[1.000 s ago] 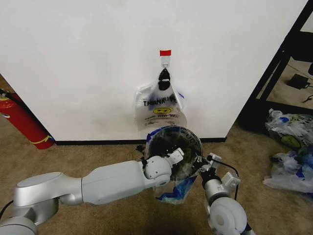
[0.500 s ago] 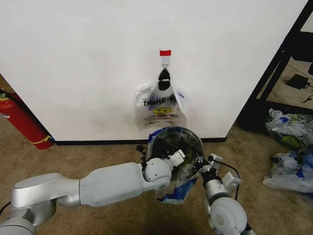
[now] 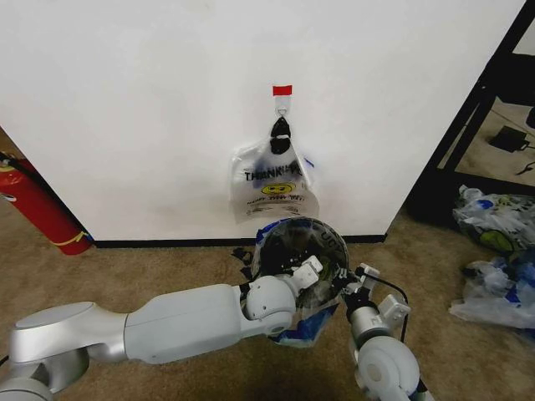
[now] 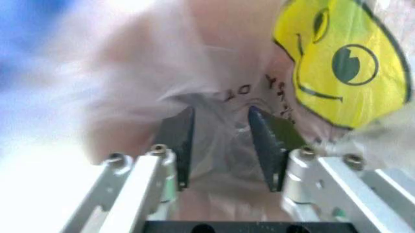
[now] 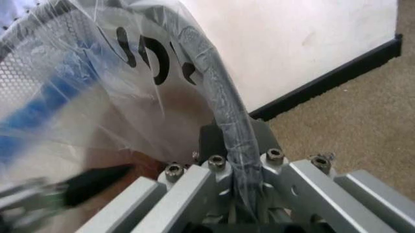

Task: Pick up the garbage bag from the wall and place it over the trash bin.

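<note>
The black mesh trash bin (image 3: 333, 242) stands on the carpet below the white wall (image 3: 125, 109). The garbage bag (image 3: 299, 324), see-through with blue strokes, is draped over the bin's mouth and down its front. My left gripper (image 3: 308, 271) reaches into the bin's mouth. It is open in the left wrist view (image 4: 220, 141), with bag film and the yellow smiley (image 4: 331, 58) just ahead of it. My right gripper (image 3: 358, 277) sits at the bin's right rim. There it is shut (image 5: 234, 145) on the bag film (image 5: 129, 97) wrapped over the rim wire.
Another plastic bag (image 3: 272, 180) with "THANK YOU" hangs from the red-taped hook (image 3: 282, 90). A red fire extinguisher (image 3: 42, 213) leans at the left. A bundle of bags (image 3: 497, 251) lies on the carpet at the right, beside a black shelf frame (image 3: 468, 125).
My left arm has raised its gripper a little in the bin's mouth. The right gripper has stayed at the rim.
</note>
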{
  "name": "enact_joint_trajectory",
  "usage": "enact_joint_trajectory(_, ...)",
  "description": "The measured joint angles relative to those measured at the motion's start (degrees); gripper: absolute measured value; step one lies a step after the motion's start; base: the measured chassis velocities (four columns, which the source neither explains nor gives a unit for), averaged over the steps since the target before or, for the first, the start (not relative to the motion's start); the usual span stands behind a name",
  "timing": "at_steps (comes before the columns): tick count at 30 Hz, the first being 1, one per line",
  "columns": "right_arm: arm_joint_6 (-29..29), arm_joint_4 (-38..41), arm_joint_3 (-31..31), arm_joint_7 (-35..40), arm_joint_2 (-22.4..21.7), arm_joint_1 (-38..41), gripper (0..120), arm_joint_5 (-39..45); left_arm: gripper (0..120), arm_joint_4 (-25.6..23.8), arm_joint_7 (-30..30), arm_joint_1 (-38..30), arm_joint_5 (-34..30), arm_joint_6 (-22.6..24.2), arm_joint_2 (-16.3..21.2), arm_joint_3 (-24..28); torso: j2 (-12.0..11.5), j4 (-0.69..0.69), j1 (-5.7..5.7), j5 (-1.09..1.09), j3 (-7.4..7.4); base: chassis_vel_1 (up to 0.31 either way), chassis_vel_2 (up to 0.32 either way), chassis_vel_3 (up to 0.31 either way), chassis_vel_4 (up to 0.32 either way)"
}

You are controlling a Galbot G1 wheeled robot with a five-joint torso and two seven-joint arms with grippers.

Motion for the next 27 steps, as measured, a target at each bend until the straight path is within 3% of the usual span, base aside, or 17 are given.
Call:
enact_joint_trajectory(6,0.2,-1.0,0.4,0.0,0.3,0.2,0,1.8,58,-5.3,2.1,6.1,1.0,-5.6,4.5,-8.9,0.0,0.00,0.00,-0.01,0.00,0.000,0.000,0.000,0.000)
enact_joint_trajectory(10,0.2,-1.5,1.6,1.5,2.6,0.6,0,5.1,86,-13.8,2.7,19.2,2.7,-14.6,11.8,-20.1,0.0,0.02,0.00,-0.01,-0.01,0.000,0.000,0.000,0.000)
enact_joint_trajectory(12,0.1,-1.6,1.9,1.7,3.1,0.6,0,5.4,88,-14.7,2.8,20.8,3.0,-15.5,12.1,-21.3,0.0,0.06,0.00,0.00,0.00,0.000,0.000,0.000,0.000)
enact_joint_trajectory(13,-0.1,-1.4,3.3,1.8,3.9,0.0,0,5.5,94,-15.5,3.1,22.1,3.0,-16.5,12.0,-22.0,0.0,0.07,0.00,0.01,-0.01,0.000,0.000,0.000,0.000)
enact_joint_trajectory(14,-0.2,-1.3,3.8,1.9,4.2,-0.4,0,5.5,95,-15.6,3.2,22.2,3.0,-16.7,12.0,-22.1,0.0,0.06,0.00,0.01,0.00,0.000,0.000,0.000,0.000)
enact_joint_trajectory(15,-0.3,-1.0,5.1,2.3,4.7,-1.0,0,5.3,98,-16.2,3.9,22.8,3.1,-17.2,11.8,-22.6,0.0,-0.06,0.00,-0.03,-0.01,0.000,0.000,0.000,0.000)
enact_joint_trajectory(20,-0.7,-1.2,5.6,2.8,4.8,-0.6,0,5.3,100,-19.6,4.5,25.6,3.2,-17.5,12.4,-25.0,0.0,-0.05,0.00,0.00,0.00,0.000,0.000,0.000,0.000)
enact_joint_trajectory(22,-0.7,-1.4,5.8,3.1,5.0,-0.1,0,5.6,100,-21.9,4.5,28.7,2.4,-17.6,13.0,-27.8,0.0,0.04,0.00,0.00,0.00,0.000,0.000,0.000,0.000)
enact_joint_trajectory(27,-0.8,-1.5,7.1,3.5,6.5,0.4,0,7.6,100,-25.0,4.4,36.2,1.5,-19.8,13.6,-35.9,0.0,0.00,0.00,0.00,0.00,0.000,0.000,0.000,0.000)
